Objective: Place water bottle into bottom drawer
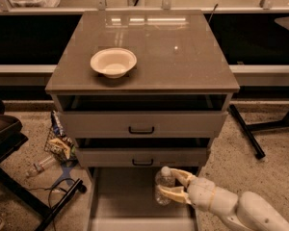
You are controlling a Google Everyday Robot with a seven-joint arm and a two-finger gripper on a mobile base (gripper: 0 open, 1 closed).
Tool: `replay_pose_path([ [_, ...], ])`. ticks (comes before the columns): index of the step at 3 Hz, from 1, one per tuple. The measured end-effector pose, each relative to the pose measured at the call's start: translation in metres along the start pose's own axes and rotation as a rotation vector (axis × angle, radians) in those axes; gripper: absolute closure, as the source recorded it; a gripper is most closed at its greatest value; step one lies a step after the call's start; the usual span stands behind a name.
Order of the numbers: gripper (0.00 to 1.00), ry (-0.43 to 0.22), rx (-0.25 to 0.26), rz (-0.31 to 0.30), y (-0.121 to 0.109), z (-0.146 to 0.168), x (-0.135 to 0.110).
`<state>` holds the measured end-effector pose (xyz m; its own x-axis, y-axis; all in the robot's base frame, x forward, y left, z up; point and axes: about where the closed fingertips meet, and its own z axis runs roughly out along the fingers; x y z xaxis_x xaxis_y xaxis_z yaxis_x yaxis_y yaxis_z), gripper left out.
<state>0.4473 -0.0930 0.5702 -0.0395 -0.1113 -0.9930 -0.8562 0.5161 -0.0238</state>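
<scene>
The water bottle (164, 186), clear with a white cap, stands upright over the right side of the open bottom drawer (125, 203). My gripper (176, 186) comes in from the lower right and its cream fingers (175, 194) are closed around the bottle's body. The drawer is pulled out, showing a plain grey floor. I cannot tell whether the bottle's base rests on the floor or hangs just above it.
Two grey drawer fronts with black handles (141, 129) sit above the open drawer. A cream bowl (113, 62) is on the cabinet top. A small clear bottle (38, 166), wrappers and a black stand leg lie on the floor at left.
</scene>
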Motion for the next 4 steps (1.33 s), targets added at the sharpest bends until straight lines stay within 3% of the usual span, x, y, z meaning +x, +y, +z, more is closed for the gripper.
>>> replay_pose_path([
  [1,1.00,0.036,-0.059,0.013,-0.007,0.057,0.068],
  [2,1.00,0.019,-0.145,0.004,0.009,0.120,0.117],
  [3,1.00,-0.047,-0.230,0.043,0.044,0.173,0.147],
  [4,1.00,-0.047,-0.229,0.042,0.044,0.172,0.146],
])
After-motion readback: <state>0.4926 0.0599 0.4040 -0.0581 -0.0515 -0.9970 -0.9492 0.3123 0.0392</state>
